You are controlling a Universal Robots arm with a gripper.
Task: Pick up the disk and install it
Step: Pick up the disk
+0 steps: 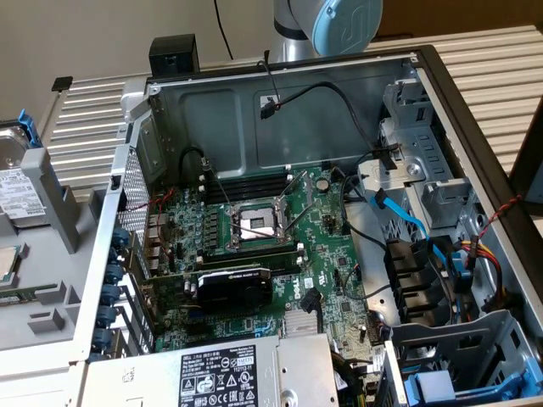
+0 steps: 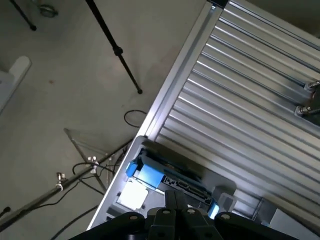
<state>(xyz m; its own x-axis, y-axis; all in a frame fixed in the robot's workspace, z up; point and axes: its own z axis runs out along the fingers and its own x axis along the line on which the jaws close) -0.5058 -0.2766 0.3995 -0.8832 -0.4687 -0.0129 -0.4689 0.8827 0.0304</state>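
Pincer (image 2: 175, 197) (closed) above the disk (image 2: 165, 178)

The arm (image 1: 339, 25) is raised high, its claw (image 2: 176, 200) closed tight, fingers together.

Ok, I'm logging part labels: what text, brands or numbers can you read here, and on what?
Nothing reads clearly enough to quote.
White label on the disk: print too blurred to read.
Label on the power supply: lines and symbols, too small to read.
Sticker on the graphics card: too small.
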